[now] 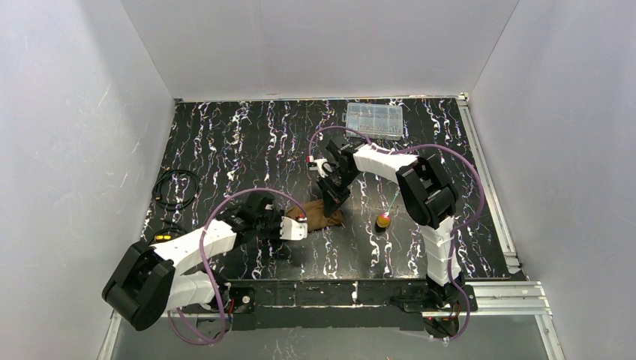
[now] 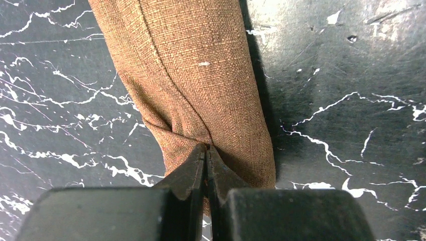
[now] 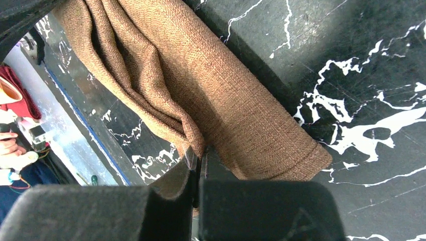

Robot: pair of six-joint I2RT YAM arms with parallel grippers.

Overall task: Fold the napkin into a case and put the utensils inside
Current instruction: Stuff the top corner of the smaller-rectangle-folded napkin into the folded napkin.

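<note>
Black marbled table (image 1: pixel 247 150). I see napkin (image 1: pixel 324 213) bunched mid-table, btwn both arms. L gripper (image 2: pixel 206 151) clenched on fold at one end; R gripper (image 3: pixel 197 161) pinching fold at other. Right of napkin, apart: gold-headed utensil (image 1: pixel 383 220).

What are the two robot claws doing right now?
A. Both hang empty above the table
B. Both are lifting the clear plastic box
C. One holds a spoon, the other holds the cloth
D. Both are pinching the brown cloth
D. In each wrist view the fingers are closed with a fold of the napkin caught between them, on the left gripper and the right gripper alike.
</note>
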